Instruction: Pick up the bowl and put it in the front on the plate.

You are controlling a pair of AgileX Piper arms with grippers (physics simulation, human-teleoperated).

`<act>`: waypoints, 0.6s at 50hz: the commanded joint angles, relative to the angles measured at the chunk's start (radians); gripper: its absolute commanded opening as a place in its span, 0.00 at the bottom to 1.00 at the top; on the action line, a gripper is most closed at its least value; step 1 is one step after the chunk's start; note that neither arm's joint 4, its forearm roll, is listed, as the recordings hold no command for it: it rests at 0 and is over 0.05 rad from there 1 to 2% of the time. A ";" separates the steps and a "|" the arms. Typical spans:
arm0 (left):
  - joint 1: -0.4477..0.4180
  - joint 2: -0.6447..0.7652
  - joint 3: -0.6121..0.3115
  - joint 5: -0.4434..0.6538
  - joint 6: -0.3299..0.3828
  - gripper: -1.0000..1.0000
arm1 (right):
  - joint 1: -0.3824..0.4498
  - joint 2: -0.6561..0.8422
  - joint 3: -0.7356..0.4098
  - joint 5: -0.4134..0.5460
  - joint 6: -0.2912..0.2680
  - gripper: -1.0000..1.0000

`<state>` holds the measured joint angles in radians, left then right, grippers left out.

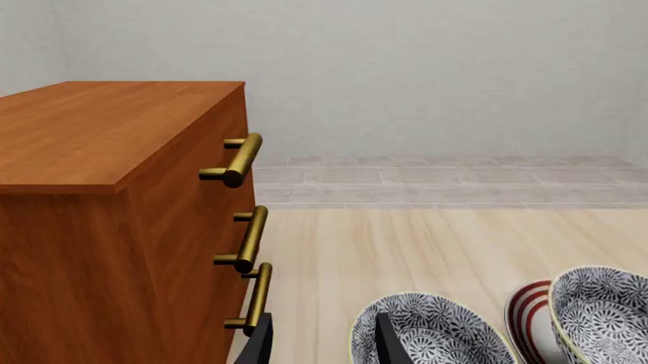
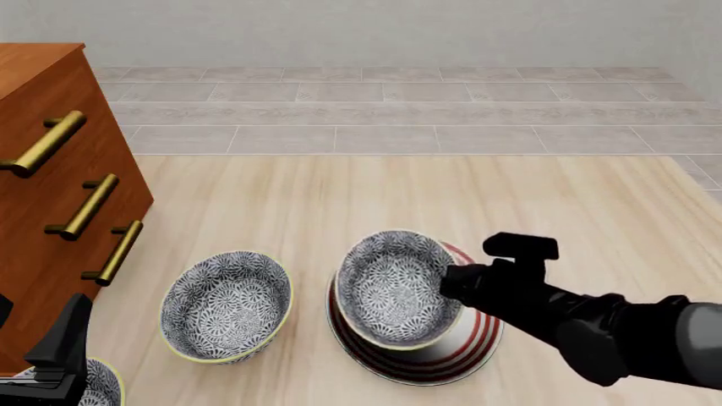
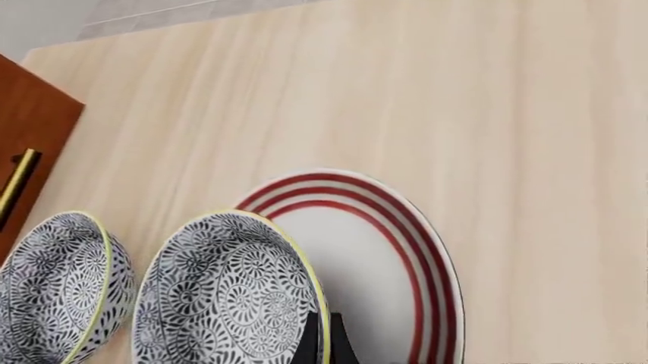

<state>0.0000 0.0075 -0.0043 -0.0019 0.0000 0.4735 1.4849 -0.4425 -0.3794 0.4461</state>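
Black fingers of the left gripper [image 2: 51, 359] sit at the near left edge of the front view, parted with nothing between them, beside a partly cropped patterned bowl at the near corner [image 2: 96, 385]. Just beyond, the right gripper [image 2: 455, 283] reaches in from the right and is closed on the rim of the bowl [image 2: 395, 289]; the right wrist view shows its two fingers pinched tight together over the yellowish lip, one inside and one outside the wall. That bowl is tilted, its opening turned toward the left, and it hangs over the plate [image 2: 479, 338], whose red rings show around its right and near sides; whether its base already touches the plate I cannot tell. Since the bowl lies directly off the right fingertips and squarely above the plate, the coming move looks like a short lowering and levelling by the right arm, then a release. A second bowl [image 2: 226, 306] rests on the wooden table [image 2: 564, 194] just left of the plate, apart from it. Farther left stands a brown wooden cabinet [image 2: 34, 169] with brass handles [image 2: 84, 207], and beyond the table a grey tiled floor.
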 commanded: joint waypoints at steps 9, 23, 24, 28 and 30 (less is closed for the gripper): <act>0.000 0.000 0.000 0.000 0.000 1.00 | -0.023 0.055 0.012 -0.061 0.006 0.00; 0.000 0.000 0.000 0.000 0.000 1.00 | -0.027 0.085 0.007 -0.070 -0.006 1.00; 0.000 0.000 0.000 0.000 0.000 1.00 | -0.027 0.085 0.007 -0.070 -0.006 1.00; 0.000 0.000 0.000 0.000 0.000 1.00 | -0.030 0.061 0.000 -0.046 -0.024 1.00; 0.000 0.000 0.000 0.000 0.000 1.00 | -0.024 0.041 -0.001 -0.037 -0.027 1.00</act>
<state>0.0000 0.0075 -0.0043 -0.0019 0.0000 0.4466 1.5472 -0.4366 -0.4355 0.4350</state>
